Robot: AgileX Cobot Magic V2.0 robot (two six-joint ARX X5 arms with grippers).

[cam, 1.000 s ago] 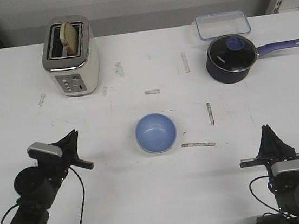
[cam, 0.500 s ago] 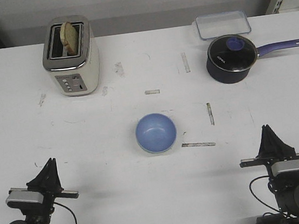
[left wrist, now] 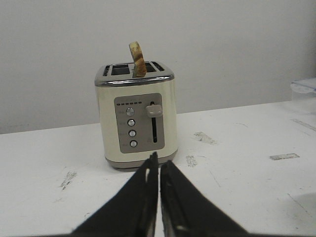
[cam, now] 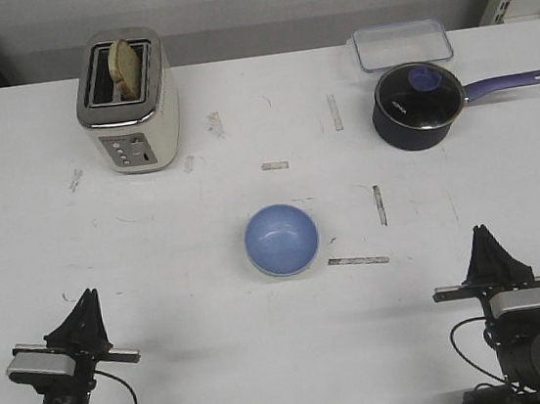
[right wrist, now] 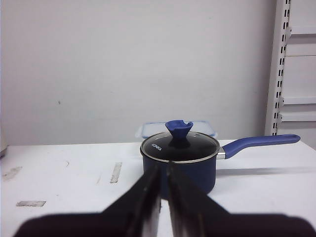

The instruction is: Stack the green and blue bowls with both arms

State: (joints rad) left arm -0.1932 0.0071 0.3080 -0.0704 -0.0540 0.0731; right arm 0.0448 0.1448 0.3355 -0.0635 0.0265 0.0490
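The light blue bowl (cam: 281, 239) sits upright on the white table (cam: 218, 336), in the middle, seen only in the front view. No mint green bowl shows in any view; I cannot tell whether it lies under the blue one. My left gripper (cam: 87, 299) is shut and empty at the near left, well left of the bowl; in the left wrist view (left wrist: 159, 162) it points at the toaster. My right gripper (cam: 485, 233) is shut and empty at the near right; in the right wrist view (right wrist: 164, 168) it points at the saucepan.
A cream toaster (cam: 127, 103) with a bread slice stands at the far left, also in the left wrist view (left wrist: 136, 118). A navy saucepan (cam: 418, 105) with lid and long handle stands at the far right, also in the right wrist view (right wrist: 180, 160), a clear lidded box (cam: 400, 44) behind it.
My left arm has pulled back from a turned pose left of the bowl to the near left, still well above the table. The right arm and the bowl have not moved.
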